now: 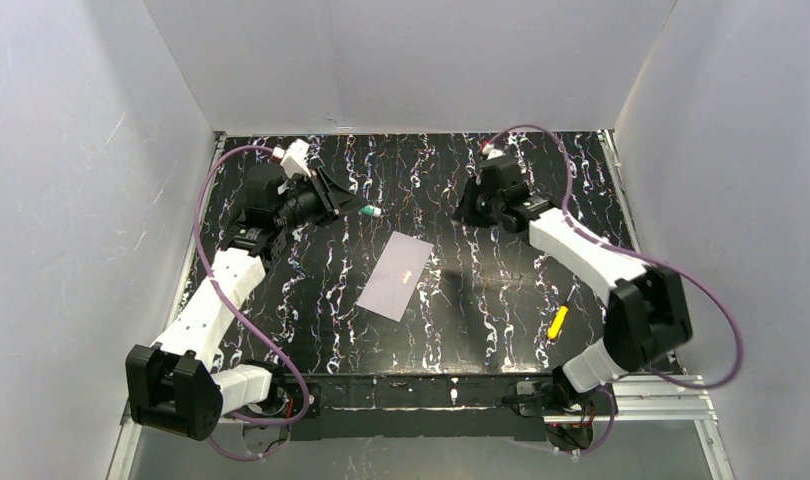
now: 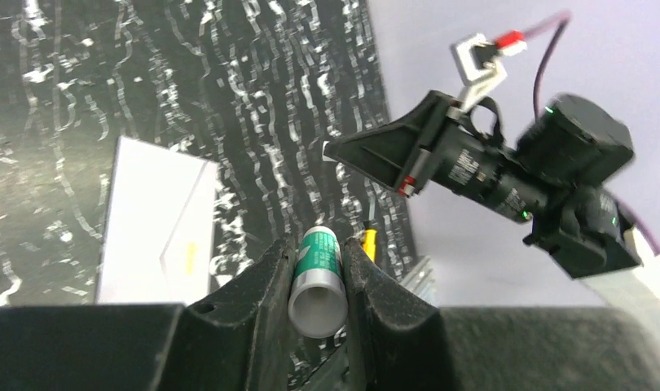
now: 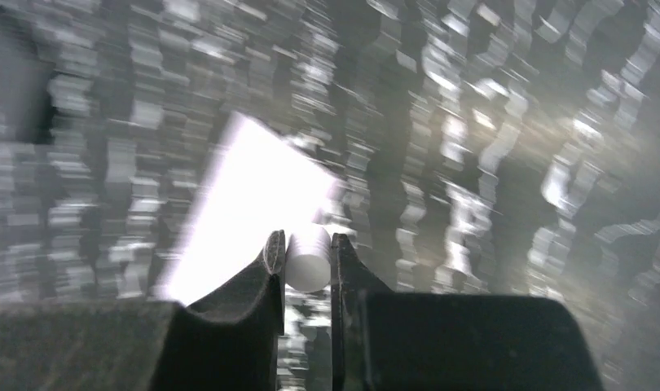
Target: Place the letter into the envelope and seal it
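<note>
Tabletop: black marbled surface [image 1: 501, 290] with white veins is filling the floor of the booth, lying flat and glossy under the light.
Room: pale lavender-white walls [image 1: 81, 150] are closing in on the left, the right and the far side; a metal rail [image 1: 641, 405] is running along the near edge by the arm bases.
Envelope: pale lavender envelope [image 1: 394, 276] is lying flat near the middle of the table, turned at a slant, flap side up and folded down, with a small yellowish mark at the flap's point.
Left tool: left gripper [image 2: 316, 243] is hanging over the far left of the table, beyond the envelope and apart from it, its fingers clamping a glue stick [image 2: 317, 281] with a green label and a pale grey end.
Right tool: right gripper [image 3: 308, 238] is hovering over the far middle of the table, facing the left one, its fingers pinching a small white cylinder [image 3: 308, 261]; the right wrist view is coming through blurred, with the envelope showing as a bright patch beneath.
Nearby: small yellow stick-shaped object [image 1: 558, 322] is lying on the table to the right of the envelope, well apart from it, close to the right arm's elbow.
Cables: purple cables [image 1: 216, 190] are looping out beside both arms.
In the way: right forearm is stretching over the right half of the table, casting a shadow toward the envelope without covering it.
</note>
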{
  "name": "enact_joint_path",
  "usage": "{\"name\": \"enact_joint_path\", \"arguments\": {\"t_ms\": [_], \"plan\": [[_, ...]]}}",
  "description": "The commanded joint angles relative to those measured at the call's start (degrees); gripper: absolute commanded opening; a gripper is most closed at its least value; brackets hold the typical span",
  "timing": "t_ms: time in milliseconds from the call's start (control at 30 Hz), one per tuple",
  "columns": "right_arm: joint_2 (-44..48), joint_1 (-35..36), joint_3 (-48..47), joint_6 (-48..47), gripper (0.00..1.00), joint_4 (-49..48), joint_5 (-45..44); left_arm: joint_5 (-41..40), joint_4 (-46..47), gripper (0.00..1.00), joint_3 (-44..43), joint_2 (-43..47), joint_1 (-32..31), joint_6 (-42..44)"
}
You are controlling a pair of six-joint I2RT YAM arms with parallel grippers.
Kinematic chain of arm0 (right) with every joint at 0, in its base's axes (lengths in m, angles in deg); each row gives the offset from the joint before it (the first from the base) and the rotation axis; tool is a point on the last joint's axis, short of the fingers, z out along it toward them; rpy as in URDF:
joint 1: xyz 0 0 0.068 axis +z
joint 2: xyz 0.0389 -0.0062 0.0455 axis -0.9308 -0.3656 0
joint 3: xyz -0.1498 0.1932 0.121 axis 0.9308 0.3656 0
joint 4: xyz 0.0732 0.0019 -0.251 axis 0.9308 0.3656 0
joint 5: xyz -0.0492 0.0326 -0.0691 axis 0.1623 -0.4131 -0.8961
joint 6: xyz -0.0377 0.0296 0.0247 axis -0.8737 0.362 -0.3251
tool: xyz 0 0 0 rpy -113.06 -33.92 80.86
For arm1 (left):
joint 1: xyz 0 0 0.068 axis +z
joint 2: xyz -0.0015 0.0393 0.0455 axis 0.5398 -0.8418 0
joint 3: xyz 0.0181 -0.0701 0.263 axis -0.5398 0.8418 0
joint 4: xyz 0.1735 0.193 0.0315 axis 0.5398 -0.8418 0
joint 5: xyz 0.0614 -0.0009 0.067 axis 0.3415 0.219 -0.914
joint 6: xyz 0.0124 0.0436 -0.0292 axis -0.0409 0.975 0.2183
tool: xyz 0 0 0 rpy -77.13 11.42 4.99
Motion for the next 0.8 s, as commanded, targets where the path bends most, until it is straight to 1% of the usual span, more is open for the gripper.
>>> {"name": "enact_joint_path", "arguments": {"t_ms": [0, 100, 167, 233, 300, 400, 467, 533, 600, 767], "plan": [[9.69, 0.12, 2.26, 14.27, 0.02, -23.32, 16.06, 3.4, 6.62, 0.0, -4.45, -0.73, -0.1, -10.85], [11.61, 0.17, 6.21, 27.84, 0.02, -37.61, 21.59, 3.16, 6.67, 0.0, -8.78, -3.41, -0.09, -19.11], [11.72, 0.57, 8.19, 35.84, 0.02, -45.94, 22.96, 2.82, 7.31, 0.0, -10.37, -4.75, -0.11, -24.49], [11.78, 1.27, 9.24, 41.4, 0.02, -51.98, 22.8, 3.63, 10.59, 0.0, -10.91, -6.05, -0.04, -30.16], [11.8, 2.02, 8.77, 45.55, 0.02, -55.79, 22.22, 4.81, 13.9, 0.0, -11.53, -7.16, -0.09, -35.01], [12.03, 2.73, 7.12, 48.39, 0.02, -59.11, 21.47, 5.78, 14.91, 0.0, -12.63, -8.09, -0.1, -39.1], [12.01, 2.92, 5.57, 48.88, 0.03, -59.17, 21.79, 6.25, 15.65, 0.0, -13.03, -8.45, -0.08, -40.55], [11.82, 3.29, 3.83, 48.47, 0.03, -57.5, 21.94, 6.84, 16.94, 0.0, -13.24, -8.73, -0.1, -41.97], [11.7, 3.58, 2.25, 46.54, 0.03, -53.79, 21.89, 7.33, 17.99, 0.0, -13.75, -9.01, -0.1, -42.77], [11.37, 3.99, 0.8, 43.79, 0.03, -50.58, 21.72, 8.34, 19.02, 0.0, -14.36, -8.92, -0.19, -43.33]]}}
